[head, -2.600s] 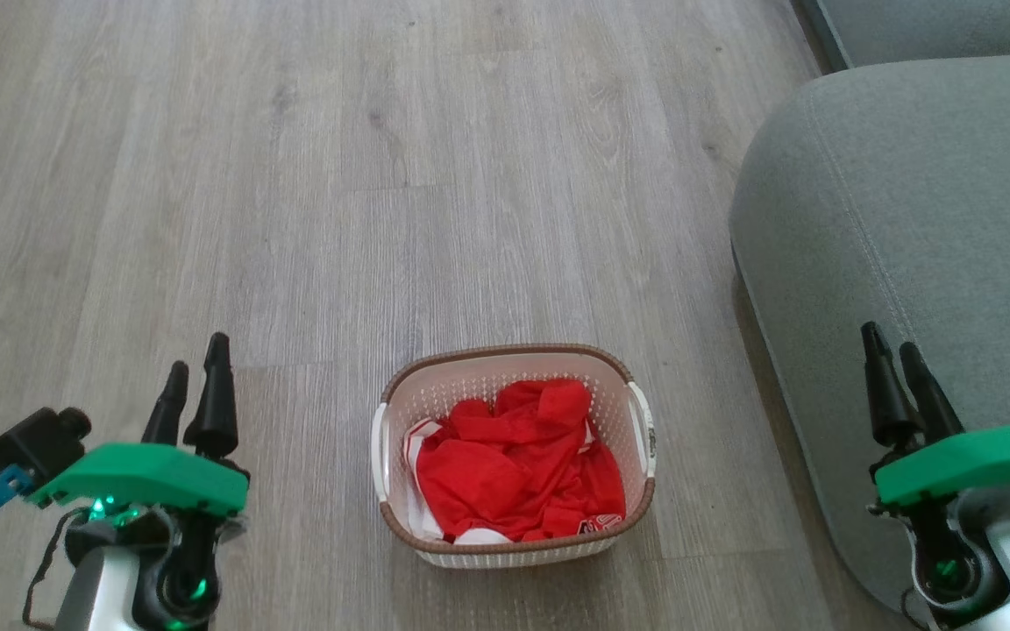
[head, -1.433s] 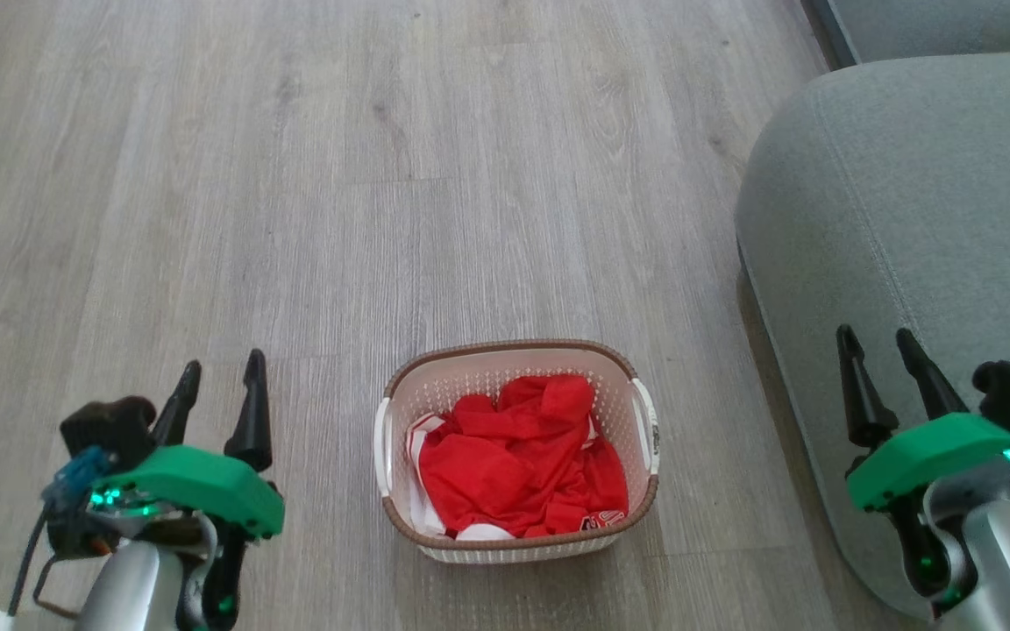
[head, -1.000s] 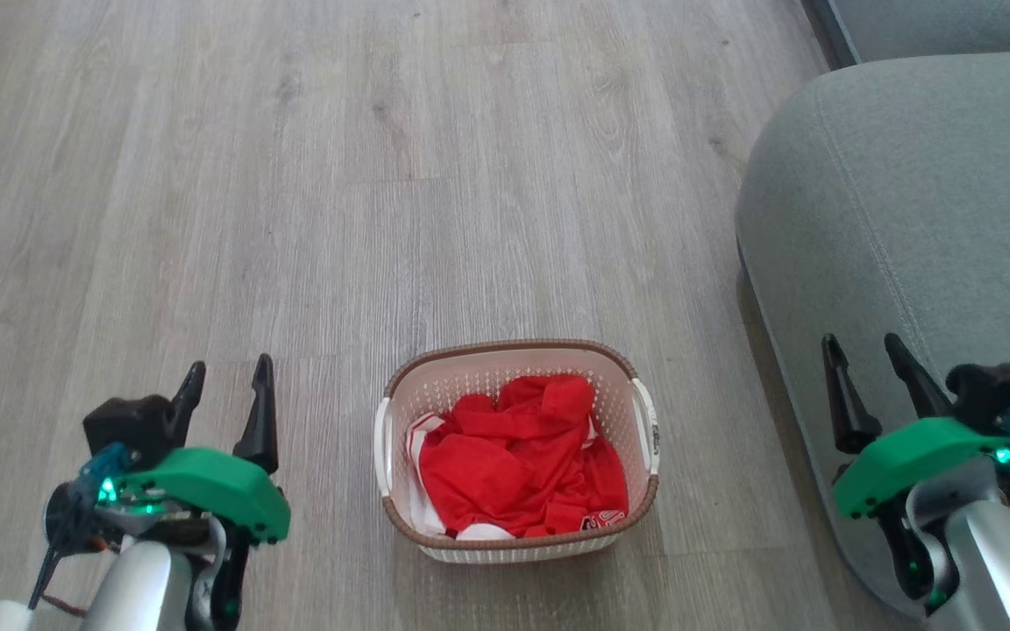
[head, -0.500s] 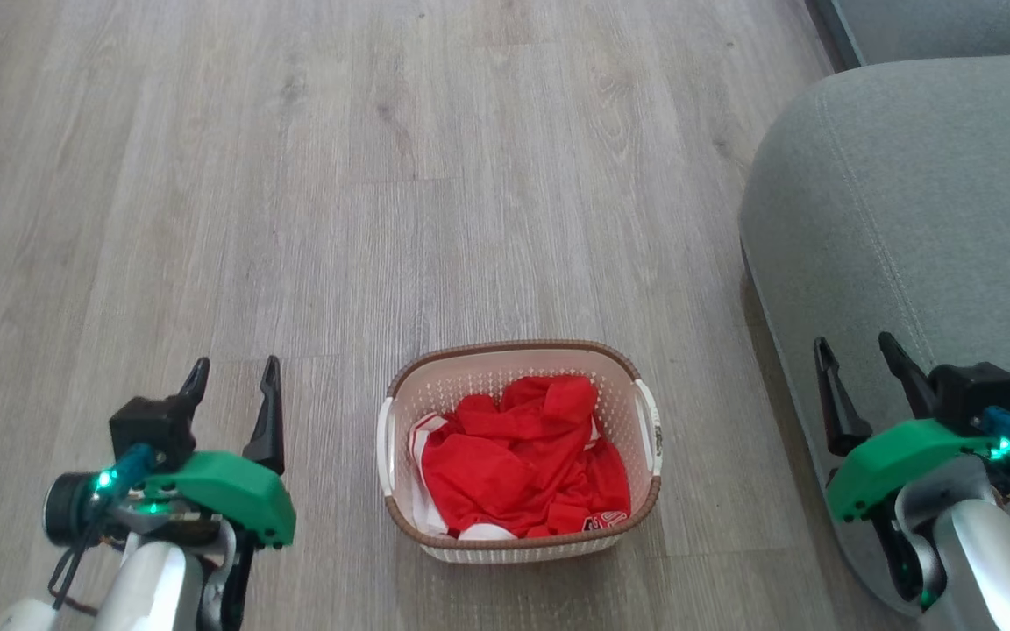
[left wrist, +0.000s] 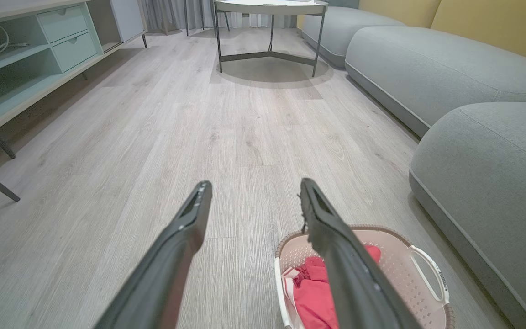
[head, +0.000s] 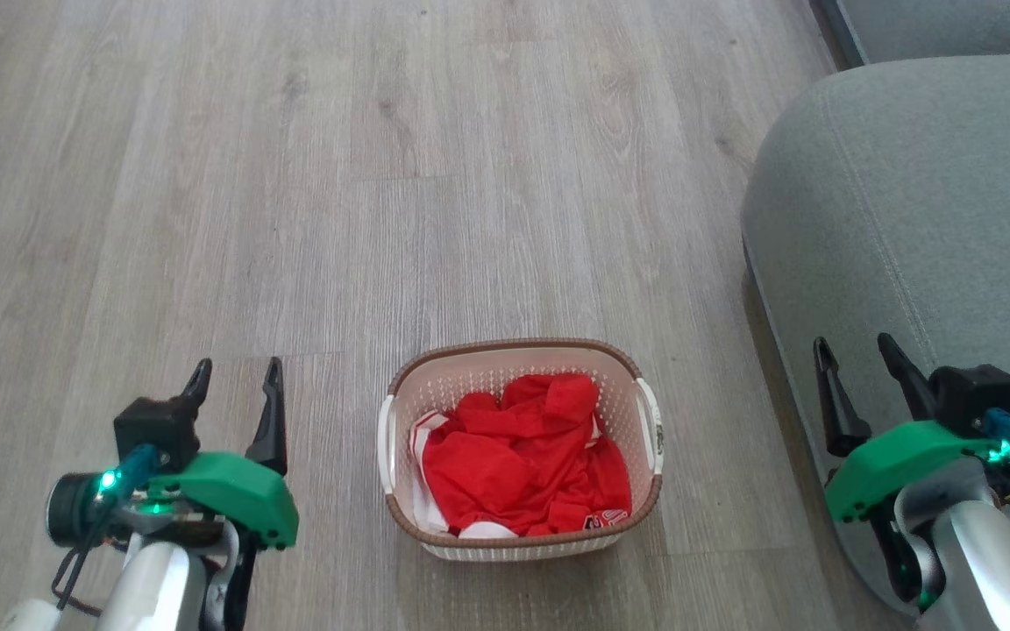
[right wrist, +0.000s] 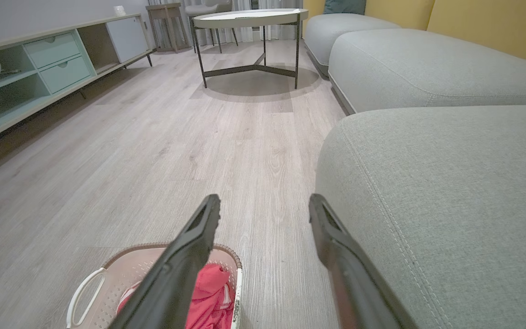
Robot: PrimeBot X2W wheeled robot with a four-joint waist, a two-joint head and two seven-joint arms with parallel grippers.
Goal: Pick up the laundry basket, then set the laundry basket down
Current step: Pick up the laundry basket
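The laundry basket [head: 470, 366], cream-white with a brown rim and white side handles, stands on the wood floor holding crumpled red cloth [head: 522, 464]. My left gripper [head: 236, 372] hangs open to its left, apart from it, fingers pointing away from me. My right gripper [head: 854, 349] is open to the basket's right, over the sofa's edge. In the left wrist view the basket [left wrist: 397, 269] lies low on the right behind my right-hand finger [left wrist: 336, 246]. In the right wrist view the basket [right wrist: 107, 274] sits at the lower left.
A grey sofa [head: 908, 219] runs along the right, close to the basket. Further off stand a round metal-legged table [left wrist: 270, 7] and a low pale cabinet [left wrist: 25, 50] with drawers on the left. Bare wood floor [head: 338, 175] stretches ahead.
Both grippers stayed open. The left arm shifted right toward the basket and the right arm shifted left. The basket has stayed on the floor.
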